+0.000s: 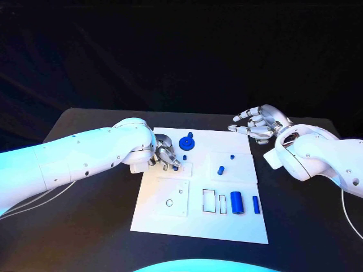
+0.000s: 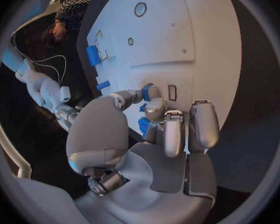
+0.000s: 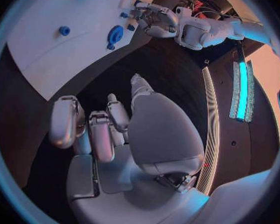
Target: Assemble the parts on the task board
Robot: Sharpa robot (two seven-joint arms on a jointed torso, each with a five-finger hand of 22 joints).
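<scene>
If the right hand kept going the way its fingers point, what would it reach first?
Probably the task board's far edge, near the blue gear. The right hand hangs open over bare table beyond the board's corner; height is unclear.

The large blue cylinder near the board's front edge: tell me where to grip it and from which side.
Grip the large blue cylinder across its middle, coming straight down from above. It appears to lie flat on the white task board, long axis running front to back, so its rounded flanks are free. A slimmer blue bar lies close on one side, leaving little room there. The right hand, open, is probably the nearer one.
</scene>
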